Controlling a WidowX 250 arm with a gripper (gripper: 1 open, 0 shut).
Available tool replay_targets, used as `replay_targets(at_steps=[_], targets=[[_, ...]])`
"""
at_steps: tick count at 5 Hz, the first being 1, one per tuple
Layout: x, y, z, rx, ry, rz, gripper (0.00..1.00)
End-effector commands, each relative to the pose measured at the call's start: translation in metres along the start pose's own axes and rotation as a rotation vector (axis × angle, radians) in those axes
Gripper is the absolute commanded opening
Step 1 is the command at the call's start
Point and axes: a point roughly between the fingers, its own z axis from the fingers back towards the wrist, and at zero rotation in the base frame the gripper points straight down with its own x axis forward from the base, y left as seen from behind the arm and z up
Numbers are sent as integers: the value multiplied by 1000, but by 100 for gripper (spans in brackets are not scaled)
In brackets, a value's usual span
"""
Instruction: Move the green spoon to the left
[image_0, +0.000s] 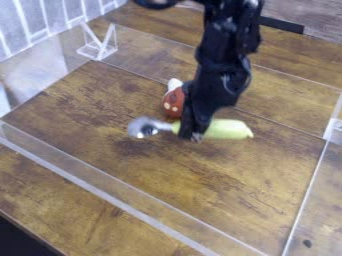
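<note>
My black gripper (191, 131) has its jaws clenched on the yellow-green-handled, silver-bowled spoon (227, 130), bowl pointing toward the wooden worktop's (94, 110) left edge.

A: Arm, as seen from the room — single black arm (225, 45) enters at top edge, right of centre, and drops steeply twd the table.

B: Wrist?

A: Wrist section bulky, cabled, leaning slightly down-left. Gripper (191, 132) at its lower end, pointing almost straight down w/ a small tilt.

B: Jaws?

A: Narrow gap, nearly closed. Frame is blurred, so finger detail is soft, but they sit clamped on the green spoon (230, 129) at the handle's near end, approx. where handle meets bowl.

B: Anything else of the body in view?

A: No. Base out of shot; only upper links, wrist, gripper.
</note>
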Motion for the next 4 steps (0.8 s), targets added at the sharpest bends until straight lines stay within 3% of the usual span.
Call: replay_targets(at_steps=[1, 2, 3, 4], targets=[[-27, 33, 59, 112, -22, 51, 0], [-64, 47, 64, 124, 25, 144, 0], [-99, 49, 53, 139, 27, 193, 0], [-129, 48, 34, 150, 5, 219, 0]])
